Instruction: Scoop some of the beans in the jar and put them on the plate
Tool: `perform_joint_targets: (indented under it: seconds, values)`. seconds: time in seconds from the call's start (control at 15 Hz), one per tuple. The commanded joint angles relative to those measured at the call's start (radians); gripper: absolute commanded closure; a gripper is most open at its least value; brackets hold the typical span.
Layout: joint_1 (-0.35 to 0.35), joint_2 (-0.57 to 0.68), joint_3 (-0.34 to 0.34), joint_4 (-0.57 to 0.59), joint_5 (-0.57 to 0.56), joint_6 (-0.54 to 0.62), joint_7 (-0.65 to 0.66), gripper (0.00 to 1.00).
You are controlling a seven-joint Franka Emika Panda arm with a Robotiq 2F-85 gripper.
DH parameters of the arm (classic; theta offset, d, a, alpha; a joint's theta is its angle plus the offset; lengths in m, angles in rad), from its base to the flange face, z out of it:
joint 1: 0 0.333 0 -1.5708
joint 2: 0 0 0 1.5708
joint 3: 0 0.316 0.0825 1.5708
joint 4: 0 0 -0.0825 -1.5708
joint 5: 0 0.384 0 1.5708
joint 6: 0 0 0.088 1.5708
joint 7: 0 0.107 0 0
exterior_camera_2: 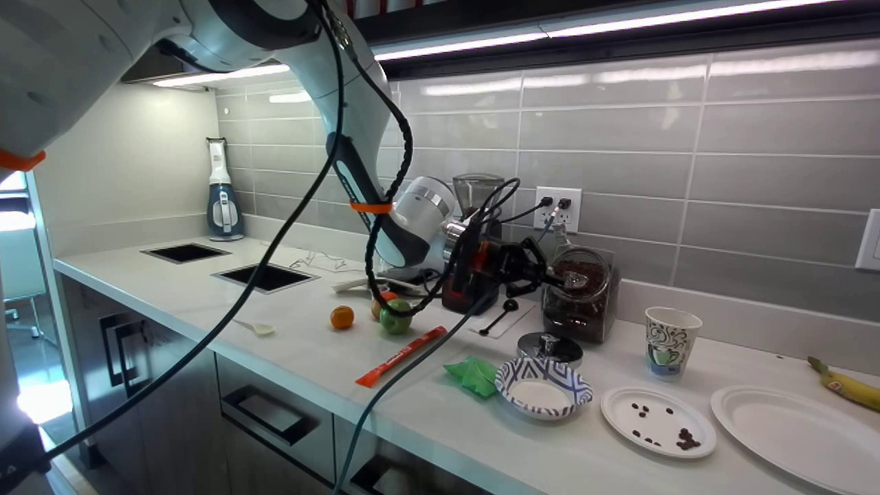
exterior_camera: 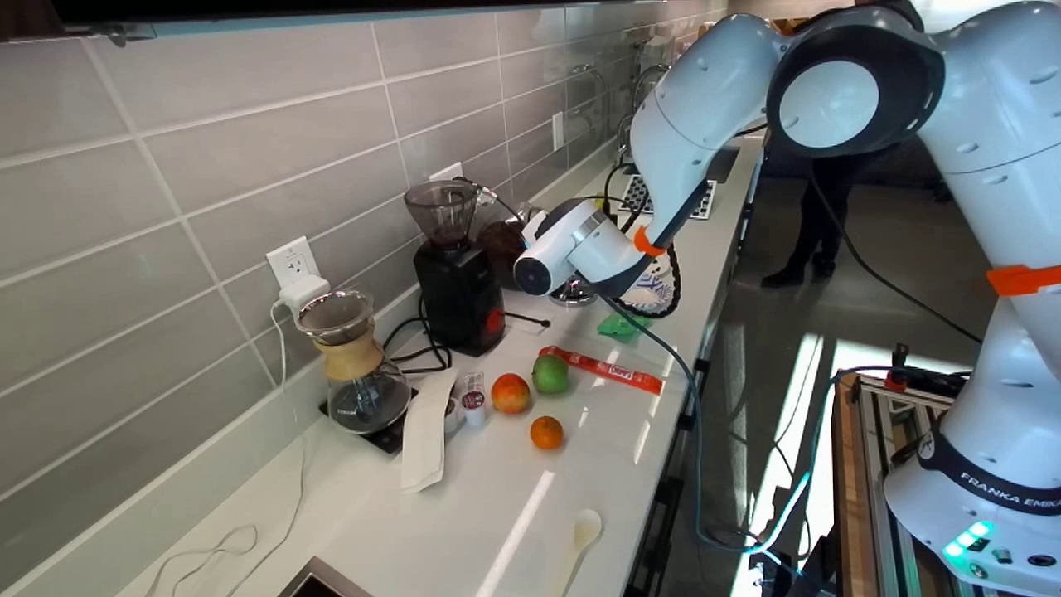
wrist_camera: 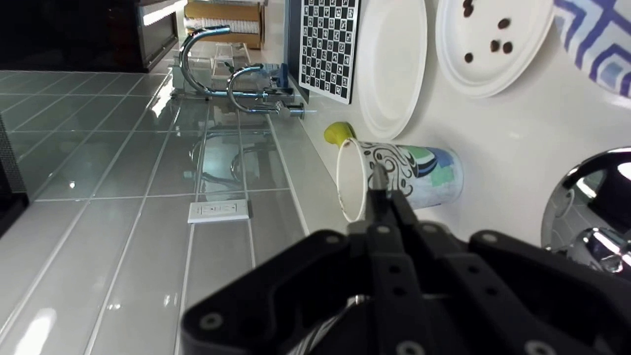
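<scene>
The glass jar of dark beans stands by the tiled wall with its round mouth facing outward; in an exterior view it shows partly behind the grinder. My gripper is at the jar's mouth. In the wrist view my gripper is nearly closed, with a grey metal tip of a spoon between its fingertips. A shiny spoon end shows at the jar mouth; whether it holds beans I cannot tell. The small white plate bears scattered beans; it also shows in the wrist view.
A metal lid and patterned bowl stand in front of the jar. A paper cup, large plate and banana lie beyond. A grinder, fruit, red packet and black scoop are nearby.
</scene>
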Motion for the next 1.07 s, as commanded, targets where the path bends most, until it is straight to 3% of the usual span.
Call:
perform_joint_targets:
  seconds: [0.0, 0.33, 1.0]
  values:
    - [-0.015, -0.081, 0.034, -0.102, 0.021, -0.061, 0.019, 0.99]
    - [-0.029, -0.147, 0.058, -0.185, 0.092, -0.121, 0.029, 0.99]
    - [-0.03, -0.249, 0.079, -0.333, 0.396, -0.221, 0.122, 0.99]
